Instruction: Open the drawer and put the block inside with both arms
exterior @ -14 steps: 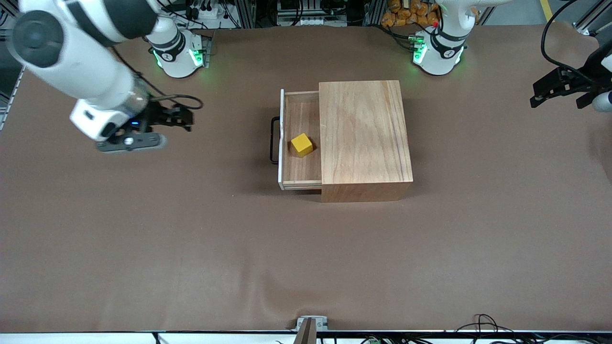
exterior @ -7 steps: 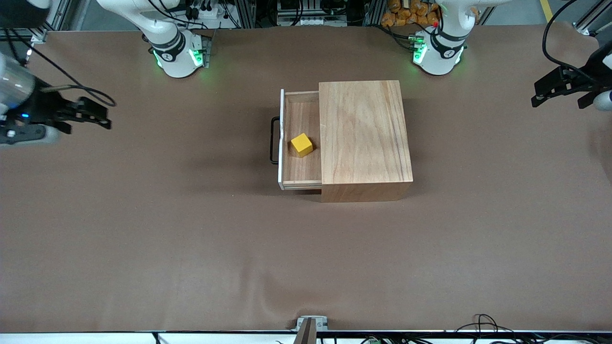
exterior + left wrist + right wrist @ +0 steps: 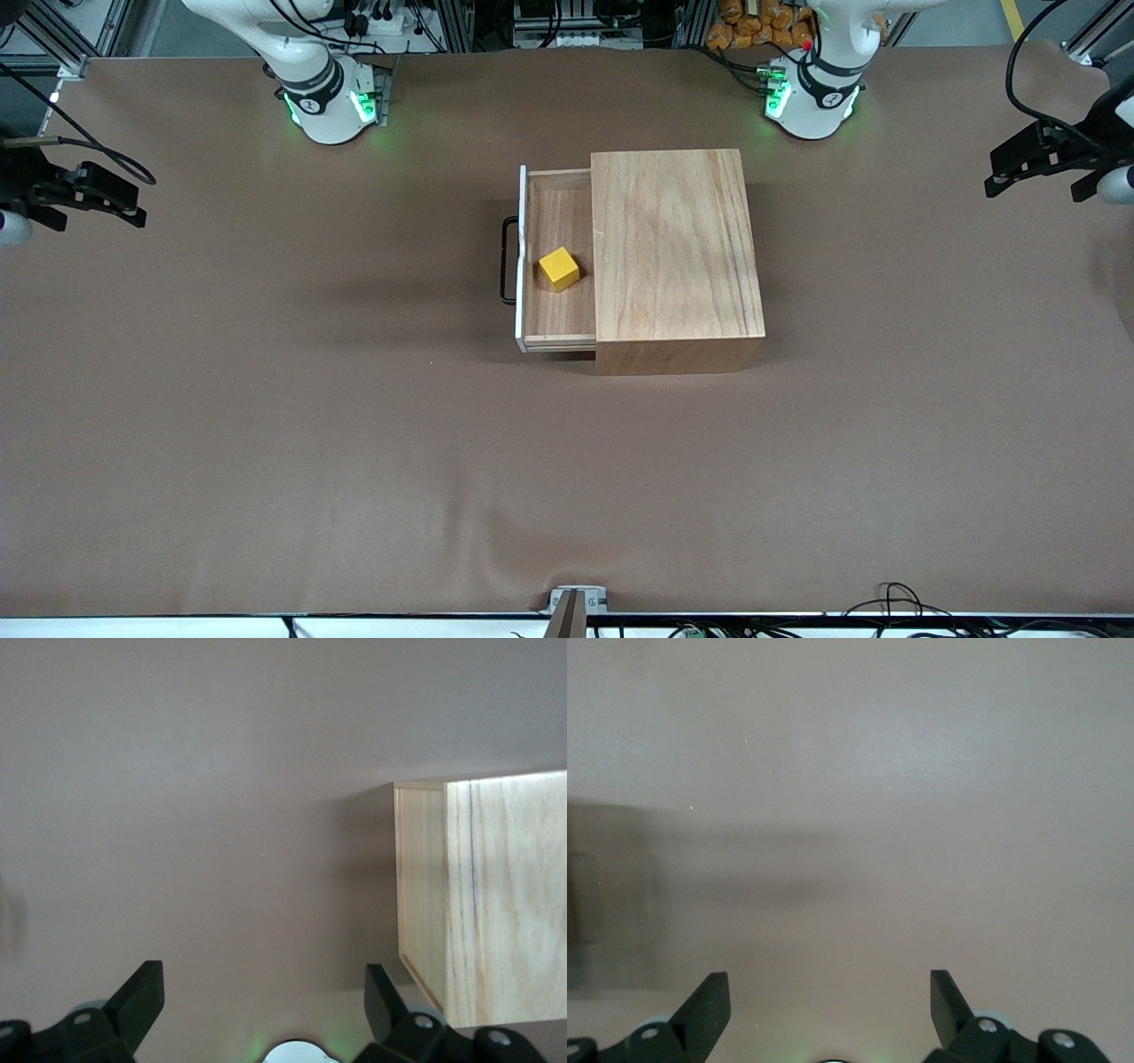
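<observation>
— Two things are to be settled: what has changed, and what follows for the task?

— The right claw (image 3: 84,190) has been drawn back from over the brown tabletop (image 3: 354,443) to the edge at the right arm's end; its fingers are seen spread wide, with nothing held. The left claw (image 3: 1041,164) is kept waiting over the left arm's end, likewise spread and empty. The shallow light-wood drawer (image 3: 558,328) with its thin black wire handle (image 3: 507,261) is pulled out of the rectangular light-wood box (image 3: 678,257), and the small yellow cube (image 3: 559,268) is seated inside. The placing is judged done.

— Any writing?

— A small mark is perhaps borne on each green-lit base, but nothing can be read.
</observation>
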